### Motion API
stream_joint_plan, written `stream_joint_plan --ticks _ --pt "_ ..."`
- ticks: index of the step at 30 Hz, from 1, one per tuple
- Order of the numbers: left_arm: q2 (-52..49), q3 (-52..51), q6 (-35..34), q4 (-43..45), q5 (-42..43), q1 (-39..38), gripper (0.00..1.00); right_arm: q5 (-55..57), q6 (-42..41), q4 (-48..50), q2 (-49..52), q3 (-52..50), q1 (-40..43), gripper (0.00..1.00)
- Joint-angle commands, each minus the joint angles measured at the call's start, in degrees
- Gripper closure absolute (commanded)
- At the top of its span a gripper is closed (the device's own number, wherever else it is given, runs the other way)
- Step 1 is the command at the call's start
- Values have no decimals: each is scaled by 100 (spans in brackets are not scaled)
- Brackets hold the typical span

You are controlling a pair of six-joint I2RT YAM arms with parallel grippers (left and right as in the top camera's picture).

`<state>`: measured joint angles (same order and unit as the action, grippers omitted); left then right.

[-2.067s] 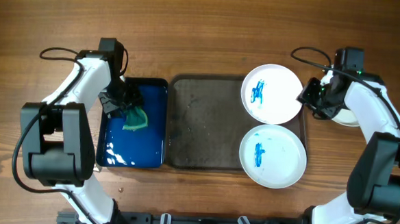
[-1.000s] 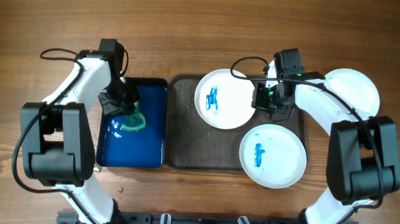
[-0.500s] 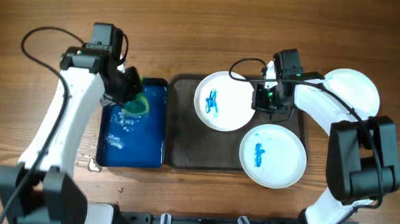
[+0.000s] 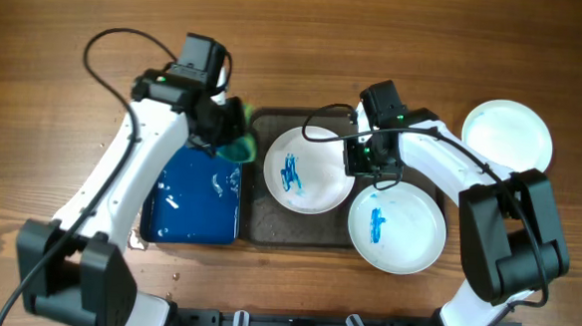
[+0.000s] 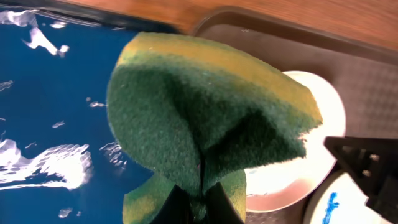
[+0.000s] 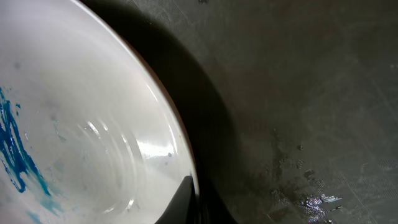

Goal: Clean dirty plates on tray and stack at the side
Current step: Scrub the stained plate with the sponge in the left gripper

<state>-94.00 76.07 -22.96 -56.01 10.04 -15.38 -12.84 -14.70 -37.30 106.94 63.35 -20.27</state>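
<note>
Two grippers, three white plates, two trays, one sponge.

The left gripper [image 4: 229, 132] was clamped tight on a folded green-and-yellow sponge [image 5: 205, 118], which hung over the far right corner of the blue tray [image 4: 194, 203], just beside the grey-brown tray [image 4: 268, 222]. The right gripper [image 4: 357, 159] was pinched closed on the right rim of the scribbled plate [image 4: 309, 170], its fingers meeting at the plate's edge in the right wrist view. That plate lay in the left half of the grey-brown tray, whose bare floor showed wet spots. The second scribbled plate [image 4: 396, 227] sat at the tray's right end, close to the first. The third plate [image 4: 507, 135] rested on the wooden table [image 4: 307, 44], off the tray to its right. The blue tray held only glinting wet patches.
</note>
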Motion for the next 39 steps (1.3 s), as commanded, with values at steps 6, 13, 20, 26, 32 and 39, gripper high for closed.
stream_joint_plan --ticks 6,13,20,26,32,39 --pt "-1185 55 -544 1095 754 -1394 96 249 -52 -216 90 -46 -39 96" --pt "-2116 55 -1104 1816 857 -2212 96 249 -81 -269 90 -46 -39 96" --pt "-2302 55 -1735 925 -321 -1860 96 251 -199 -269 90 -46 -39 96" --pt "-2302 55 -1779 -81 -1305 -1303 96 251 -203 -243 90 -46 -39 96" --pt "-2302 55 -1187 109 -739 -1497 96 275 -245 -238 90 -46 -39 96" --pt "-2304 55 -1093 1196 802 -2267 96 280 -334 -245 90 -46 -39 96"
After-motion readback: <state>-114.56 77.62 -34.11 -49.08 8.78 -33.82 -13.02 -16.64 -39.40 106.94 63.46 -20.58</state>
